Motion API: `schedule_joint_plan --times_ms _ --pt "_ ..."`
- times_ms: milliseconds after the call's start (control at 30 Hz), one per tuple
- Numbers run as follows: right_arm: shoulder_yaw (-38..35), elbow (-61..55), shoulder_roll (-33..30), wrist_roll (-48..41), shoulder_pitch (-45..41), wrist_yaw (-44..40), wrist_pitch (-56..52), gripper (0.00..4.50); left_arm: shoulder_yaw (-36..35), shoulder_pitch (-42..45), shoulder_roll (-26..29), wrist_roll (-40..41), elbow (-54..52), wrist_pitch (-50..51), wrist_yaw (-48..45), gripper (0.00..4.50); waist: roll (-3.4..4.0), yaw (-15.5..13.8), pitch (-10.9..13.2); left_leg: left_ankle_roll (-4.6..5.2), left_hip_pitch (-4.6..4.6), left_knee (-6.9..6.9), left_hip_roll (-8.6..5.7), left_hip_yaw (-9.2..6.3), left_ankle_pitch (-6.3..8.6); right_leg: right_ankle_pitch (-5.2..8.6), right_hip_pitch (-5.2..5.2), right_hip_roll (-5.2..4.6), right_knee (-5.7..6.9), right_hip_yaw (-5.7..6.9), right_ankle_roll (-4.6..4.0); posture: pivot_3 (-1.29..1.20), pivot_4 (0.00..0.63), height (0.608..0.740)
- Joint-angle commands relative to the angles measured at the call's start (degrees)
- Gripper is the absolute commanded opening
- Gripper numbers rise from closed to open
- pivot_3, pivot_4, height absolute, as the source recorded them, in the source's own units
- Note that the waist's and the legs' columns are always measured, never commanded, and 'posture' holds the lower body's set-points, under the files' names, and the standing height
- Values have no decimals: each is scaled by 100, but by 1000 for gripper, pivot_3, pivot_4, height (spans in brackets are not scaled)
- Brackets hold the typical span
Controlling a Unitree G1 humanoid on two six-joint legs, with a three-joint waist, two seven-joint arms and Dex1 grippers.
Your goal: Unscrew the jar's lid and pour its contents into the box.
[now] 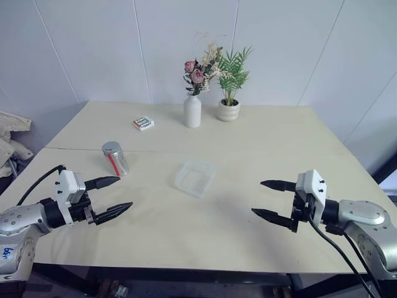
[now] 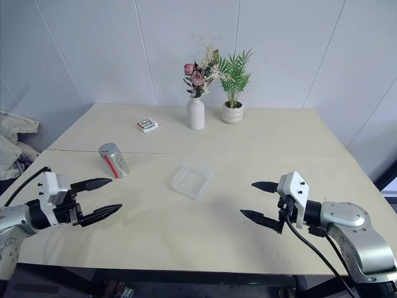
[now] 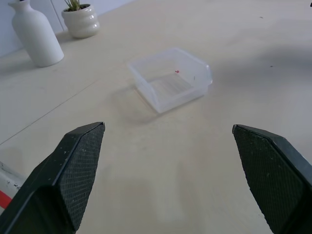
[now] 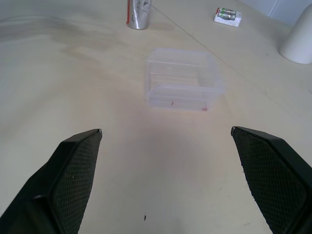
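Grippers hover above the pale table (image 1: 248,143), one at each side of the near edge, both with their black fingers spread wide and nothing between them. Seen from the head, the left gripper (image 1: 111,197) sits at about 8 o'clock from the box (image 1: 195,178), the right gripper (image 1: 273,200) at about 4 o'clock, and their tips point inward toward each other. The box, clear and shallow, rests near the table's middle, apart from everything else. The jar (image 1: 115,158) stands at roughly 10 o'clock from the box, tilted a little, its silver-grey lid (image 1: 110,148) on top and a red mark down its side; its contents cannot be made out. Further back, at 12 o'clock from the box, stands a white vase (image 1: 192,110) of flowers with a small potted plant (image 1: 229,107) just beside it, and a small flat pack (image 1: 143,123) lies at 11 o'clock.
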State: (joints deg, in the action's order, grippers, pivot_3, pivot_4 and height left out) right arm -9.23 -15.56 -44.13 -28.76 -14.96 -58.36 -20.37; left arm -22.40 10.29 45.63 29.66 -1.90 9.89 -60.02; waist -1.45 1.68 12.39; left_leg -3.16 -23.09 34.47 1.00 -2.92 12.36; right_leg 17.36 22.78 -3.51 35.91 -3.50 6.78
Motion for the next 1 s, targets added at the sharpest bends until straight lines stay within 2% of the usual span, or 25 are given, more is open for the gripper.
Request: schedule_joint_plan --times_ms 33,200,433,533,733,1000 --pt "160 -103 31 -68 -249 -88 17 4500 -93 -158 -108 14 -271 -152 134 4482 0 7 0 0 0 1 0 0 0 0 0 0 0 -1 1 0 150 740" --pt "476 305 282 70 -667 -138 209 4500 -358 -712 -372 0 -692 -136 625 4482 -1 26 0 1 1 3 1 6 0 -3 0 0 -1 -7 5 0 150 740" --pt "1124 498 1116 106 -1597 -210 378 4500 -718 -985 -1427 -642 -647 -502 2522 4482 -1 0 -1 2 0 20 2 2 1 -7 0 1 8 -7 10 0 150 740" --pt "1260 546 1372 105 -1854 -225 393 4500 -666 -732 -1699 -903 -460 -683 3108 4482 -3 -22 -2 2 -4 37 0 0 1 -13 -2 1 10 -5 14 0 150 740" --pt "1519 798 1826 211 -2305 -311 587 4500 -324 620 -2021 -1462 843 -964 4174 4482 -9 -68 -6 9 -7 60 -9 -8 -2 -34 -19 0 2 2 24 0 150 740" --pt "1532 1076 2150 339 -2712 -165 755 4500 -25 1568 -1998 -1532 2024 -1228 4258 4482 -12 1 -7 7 -11 49 -1 -4 -2 -38 -3 9 8 -1 26 0 150 740"
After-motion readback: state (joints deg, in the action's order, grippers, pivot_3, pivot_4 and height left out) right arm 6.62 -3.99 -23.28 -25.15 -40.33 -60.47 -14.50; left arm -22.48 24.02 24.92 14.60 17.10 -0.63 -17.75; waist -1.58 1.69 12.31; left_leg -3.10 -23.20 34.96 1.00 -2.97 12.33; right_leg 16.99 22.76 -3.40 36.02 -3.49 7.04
